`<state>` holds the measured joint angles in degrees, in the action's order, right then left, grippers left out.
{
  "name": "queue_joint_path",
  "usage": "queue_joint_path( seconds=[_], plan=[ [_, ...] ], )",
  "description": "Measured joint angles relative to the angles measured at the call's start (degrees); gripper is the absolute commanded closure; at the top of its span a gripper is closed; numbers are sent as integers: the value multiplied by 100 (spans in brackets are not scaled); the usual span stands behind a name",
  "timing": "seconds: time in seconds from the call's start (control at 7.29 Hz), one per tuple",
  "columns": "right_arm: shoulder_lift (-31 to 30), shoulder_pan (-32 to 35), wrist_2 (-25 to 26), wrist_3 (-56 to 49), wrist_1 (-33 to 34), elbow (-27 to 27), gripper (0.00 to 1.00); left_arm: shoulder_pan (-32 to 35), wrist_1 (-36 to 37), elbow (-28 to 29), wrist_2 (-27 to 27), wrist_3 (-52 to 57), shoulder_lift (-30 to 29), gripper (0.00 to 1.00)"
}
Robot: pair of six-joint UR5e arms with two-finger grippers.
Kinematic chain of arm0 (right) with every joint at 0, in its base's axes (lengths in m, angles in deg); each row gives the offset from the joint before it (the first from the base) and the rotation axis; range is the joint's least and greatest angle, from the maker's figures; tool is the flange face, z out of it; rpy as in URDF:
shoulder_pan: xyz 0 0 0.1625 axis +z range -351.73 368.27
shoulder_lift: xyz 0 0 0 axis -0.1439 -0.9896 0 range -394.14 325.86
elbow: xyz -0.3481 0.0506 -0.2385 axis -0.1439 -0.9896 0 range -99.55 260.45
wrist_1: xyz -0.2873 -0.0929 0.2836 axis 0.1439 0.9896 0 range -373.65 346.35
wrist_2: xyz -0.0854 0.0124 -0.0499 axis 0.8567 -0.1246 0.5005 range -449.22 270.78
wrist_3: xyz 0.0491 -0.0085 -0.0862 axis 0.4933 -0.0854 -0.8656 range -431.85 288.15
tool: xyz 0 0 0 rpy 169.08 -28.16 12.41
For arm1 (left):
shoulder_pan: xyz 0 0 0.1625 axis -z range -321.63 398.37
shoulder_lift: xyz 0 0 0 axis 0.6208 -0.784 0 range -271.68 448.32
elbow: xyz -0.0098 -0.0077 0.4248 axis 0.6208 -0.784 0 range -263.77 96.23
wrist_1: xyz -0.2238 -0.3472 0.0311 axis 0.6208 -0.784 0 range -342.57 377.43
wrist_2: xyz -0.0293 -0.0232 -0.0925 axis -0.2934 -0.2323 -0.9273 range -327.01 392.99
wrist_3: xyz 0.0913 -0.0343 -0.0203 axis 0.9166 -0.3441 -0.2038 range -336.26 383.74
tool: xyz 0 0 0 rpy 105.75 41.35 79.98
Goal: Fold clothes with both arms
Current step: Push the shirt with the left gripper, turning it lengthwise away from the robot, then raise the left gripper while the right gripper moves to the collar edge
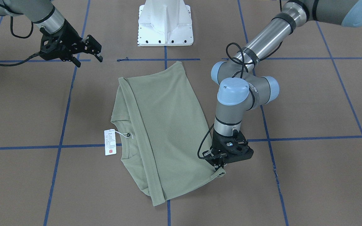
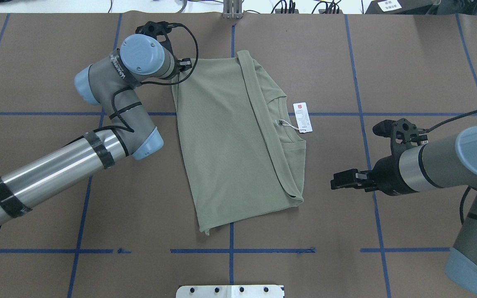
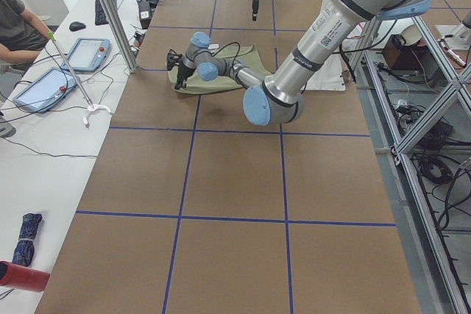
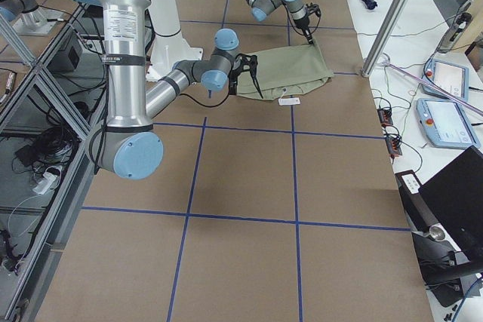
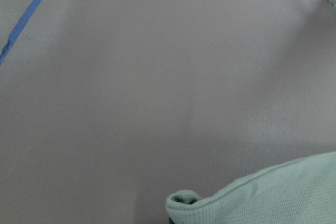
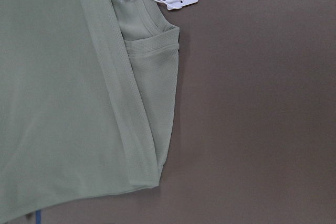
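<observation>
One fold looks done on the sage-green shirt; more are left. The left hand is set at its corner, but its grip cannot be told. The right hand is held spread apart.

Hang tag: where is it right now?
Overhead view: the hang tag lies flat just right of the shirt collar, on the right gripper side.

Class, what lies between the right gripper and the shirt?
Only bare brown table covering, seen in the overhead view, separates the right gripper from the shirt.
</observation>
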<state>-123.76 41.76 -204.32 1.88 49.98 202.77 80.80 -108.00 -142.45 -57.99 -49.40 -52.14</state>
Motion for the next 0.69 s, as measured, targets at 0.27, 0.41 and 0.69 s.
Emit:
queue_joint_path(
  seconds=[0.27,0.41,0.69],
  plan=[
    [10,0,68,1,2,-7,0,-42,-751,1288,459,122,-893,35],
    [9,0,103,1,6,-9,0,-135,-1100,1753,754,136,-1156,0],
    [4,-3,183,1,8,-6,0,-170,-1359,2028,965,221,-1300,0]
  ],
)
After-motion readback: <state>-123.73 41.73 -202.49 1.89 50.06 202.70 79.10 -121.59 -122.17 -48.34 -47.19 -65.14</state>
